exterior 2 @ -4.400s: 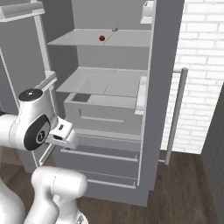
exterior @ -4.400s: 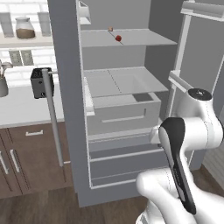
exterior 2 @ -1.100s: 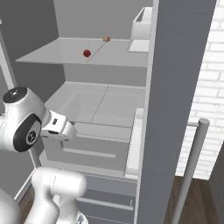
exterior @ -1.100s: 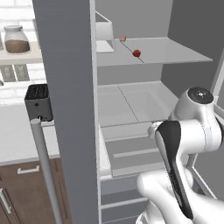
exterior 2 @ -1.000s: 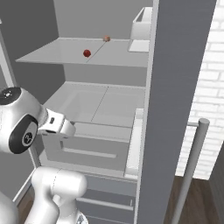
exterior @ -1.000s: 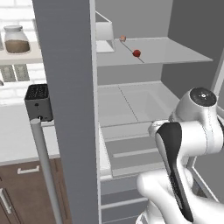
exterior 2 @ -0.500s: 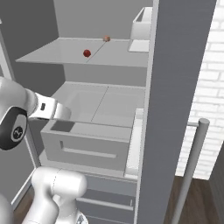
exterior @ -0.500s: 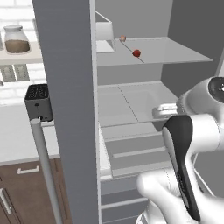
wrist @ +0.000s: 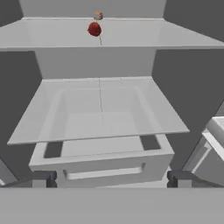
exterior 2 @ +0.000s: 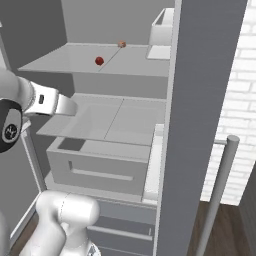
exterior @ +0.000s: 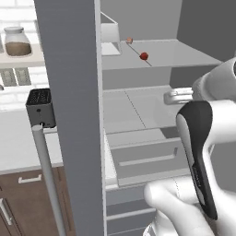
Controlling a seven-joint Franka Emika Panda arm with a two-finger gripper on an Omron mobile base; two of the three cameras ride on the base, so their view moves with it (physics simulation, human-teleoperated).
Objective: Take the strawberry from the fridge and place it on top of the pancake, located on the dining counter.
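1. The fridge [exterior 2: 210,100] stands with its doors swung wide, so the pale shelves inside are open to the arm from the front.
2. The tool [wrist: 109,178] is spread to its full width and holds nothing; in the hand view its two dark tips rise far apart at the bottom, with a grey drawer [wrist: 103,164] straight ahead between them.
3. The strawberry [wrist: 94,29] lies on the upper shelf [wrist: 52,35], well ahead of the tool, just left of its centre line. It rests free on the flat shelf, touching nothing else.
4. A small tan-orange lump [wrist: 99,15] sits farther back on the same shelf, behind the berry and near it but apart, so it should not get in the way of a frontal approach.
5. The tool slants down into the fridge from about the height of the upper shelf or higher, which suggests the arm is in the approach step and has yet to reach in.
6. The jaws stand wide probably to leave margin around such a tiny round berry, which could roll if nudged by one tip.
7. The task seems to be early: the berry is not yet grasped.
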